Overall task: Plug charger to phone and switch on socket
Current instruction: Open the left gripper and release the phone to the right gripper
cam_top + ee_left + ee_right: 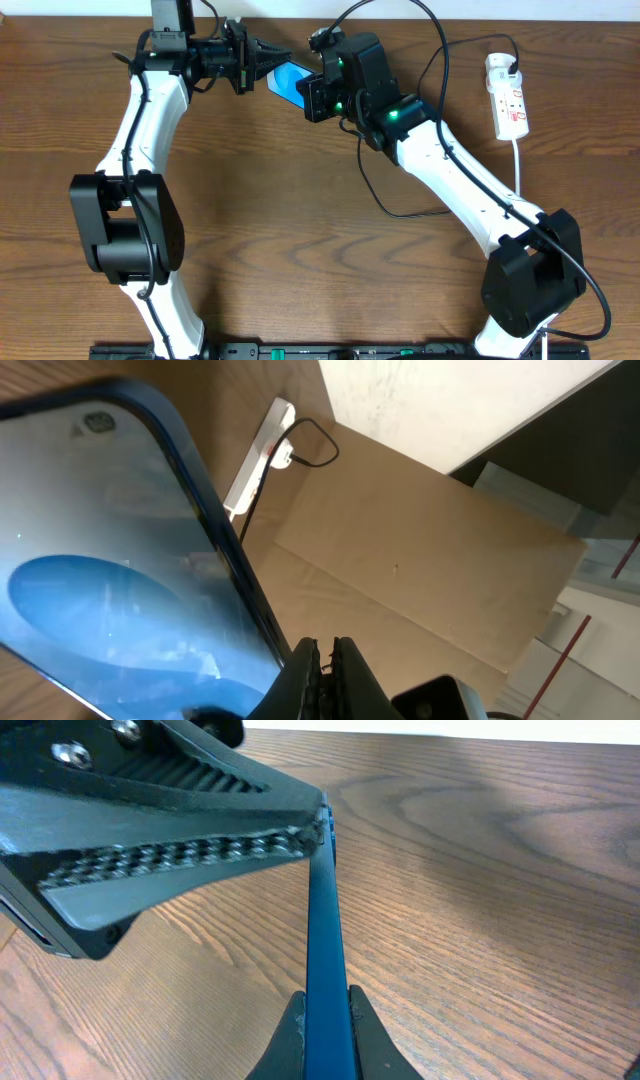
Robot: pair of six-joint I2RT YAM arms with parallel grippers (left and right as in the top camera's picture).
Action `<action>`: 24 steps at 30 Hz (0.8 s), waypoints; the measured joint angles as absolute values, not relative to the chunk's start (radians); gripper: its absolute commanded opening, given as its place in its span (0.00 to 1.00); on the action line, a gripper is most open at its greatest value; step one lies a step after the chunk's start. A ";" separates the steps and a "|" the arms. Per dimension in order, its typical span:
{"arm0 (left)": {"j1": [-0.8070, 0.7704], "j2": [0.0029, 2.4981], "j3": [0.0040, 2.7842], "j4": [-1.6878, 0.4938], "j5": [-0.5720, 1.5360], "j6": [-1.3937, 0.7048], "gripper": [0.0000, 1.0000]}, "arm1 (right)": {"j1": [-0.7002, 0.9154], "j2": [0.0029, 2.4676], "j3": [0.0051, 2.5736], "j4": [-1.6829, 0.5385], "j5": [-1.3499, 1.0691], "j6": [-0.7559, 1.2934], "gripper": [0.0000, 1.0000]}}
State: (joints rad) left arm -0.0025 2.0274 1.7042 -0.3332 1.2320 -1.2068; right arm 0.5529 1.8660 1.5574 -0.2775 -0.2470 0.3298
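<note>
Nearest in the right wrist view, the right gripper (pixel 325 1025) is clamped on the bottom edge of the phone (pixel 325 920). The phone is seen edge-on as a thin blue blade, held up off the wooden table (pixel 480 870). Just beyond, the left gripper (pixel 314 830) touches the phone's side edge, jaws together but not gripping it. The phone therefore is held by the right gripper alone near the table's far edge.

Far off to the right lies the white socket (pixel 508 98), with the thin black charger (pixel 336 448) looping from its end. I cannot tell where the connector tip is.

To do this step well, one gripper should probably hold the phone firm and level. The other can then move away gently, without twisting the phone, and fetch the connector.
</note>
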 measured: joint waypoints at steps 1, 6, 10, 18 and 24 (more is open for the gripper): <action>0.000 2.027 1.704 -0.333 1.232 -1.204 0.08 | 0.552 1.866 1.557 -0.280 -0.247 0.329 0.01; 0.018 2.027 1.704 -0.333 1.232 -1.197 0.15 | 0.543 1.866 1.557 -0.281 -0.247 0.329 0.01; 0.030 2.027 1.704 -0.333 1.232 -1.186 0.28 | 0.543 1.866 1.557 -0.285 -0.247 0.329 0.01; 0.041 2.027 1.704 -0.332 1.223 -1.123 0.71 | 0.528 1.866 1.558 -0.299 -0.251 0.329 0.01; 0.045 2.027 1.704 -0.332 1.188 -1.053 0.86 | 0.497 1.866 1.558 -0.319 -0.266 0.329 0.01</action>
State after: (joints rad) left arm 0.0448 2.0274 1.7042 -0.3321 1.1881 -1.0527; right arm 0.4973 1.8660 1.5578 -0.3191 -0.2665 0.3290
